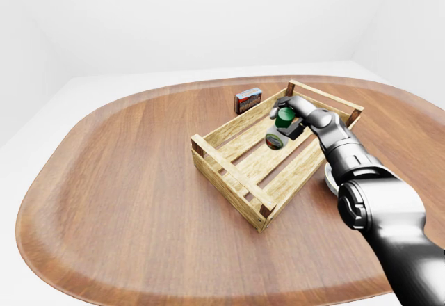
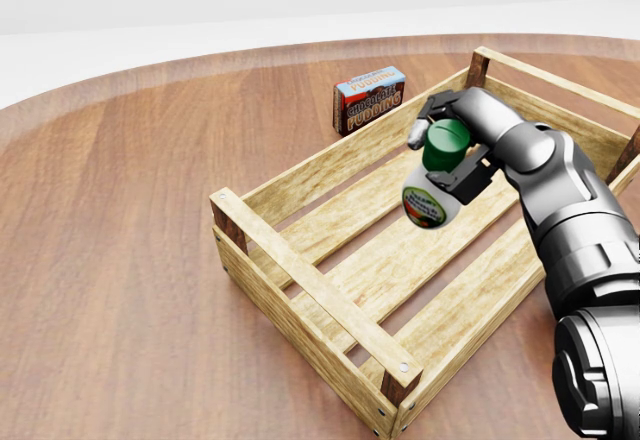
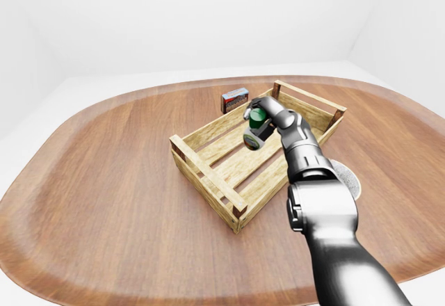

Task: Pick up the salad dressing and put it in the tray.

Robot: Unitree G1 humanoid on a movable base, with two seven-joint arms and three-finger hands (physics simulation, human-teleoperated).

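The salad dressing [image 2: 432, 188] is a white bottle with a green cap and a ranch label. It hangs tilted, cap upward, over the slatted floor of the wooden tray [image 2: 300, 270], inside its walls near the upper right part in the head view. My right hand [image 2: 446, 152] is shut on the bottle at its cap and neck. The right arm reaches in from the bottom right. The same grasp shows in the left-eye view, hand [image 1: 286, 119] over the tray [image 1: 229, 174]. My left hand is out of sight in every view.
A chocolate pudding box [image 2: 369, 99] stands on the table just beyond the tray's upper wall. A white round dish [image 3: 349, 179] lies to the right of the tray, partly behind my arm. The brown wooden table [image 1: 125, 202] spreads wide to the left.
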